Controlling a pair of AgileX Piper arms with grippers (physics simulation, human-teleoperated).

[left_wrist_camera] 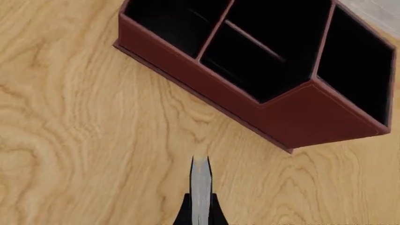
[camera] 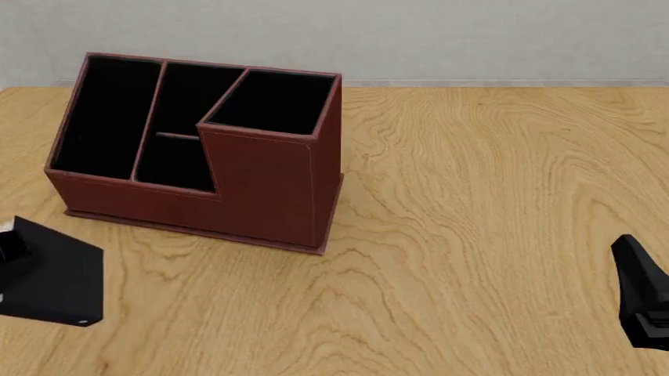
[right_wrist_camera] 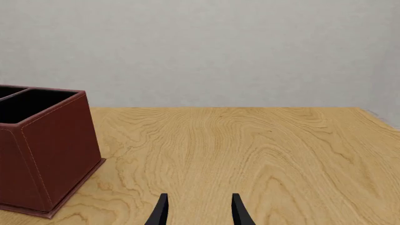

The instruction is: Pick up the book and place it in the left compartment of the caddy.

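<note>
Wood-grain counter [camera: 471, 235] carries the caddy [camera: 266, 188] — the left end effector [left_wrist_camera: 200, 206] grips the book [left_wrist_camera: 201, 187] edge-up just short of it, suiting the left compartment [camera: 105, 113], while the right end effector [right_wrist_camera: 198, 211] idles spread.

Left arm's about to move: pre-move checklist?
1. Small thin black book gripped by left hand: ok, its pale page edge sits between the fingers.
2. Long narrow left compartment of the reddish-brown leather-look caddy free: ok, only black lining shows.
3. Book above that slot: not ok, it is over the wooden table, on the caddy's near side.
4. Book edge parallel to the slot: cannot tell.
5. Right hand out of the path: ok, open and well off to the caddy's right.
</note>
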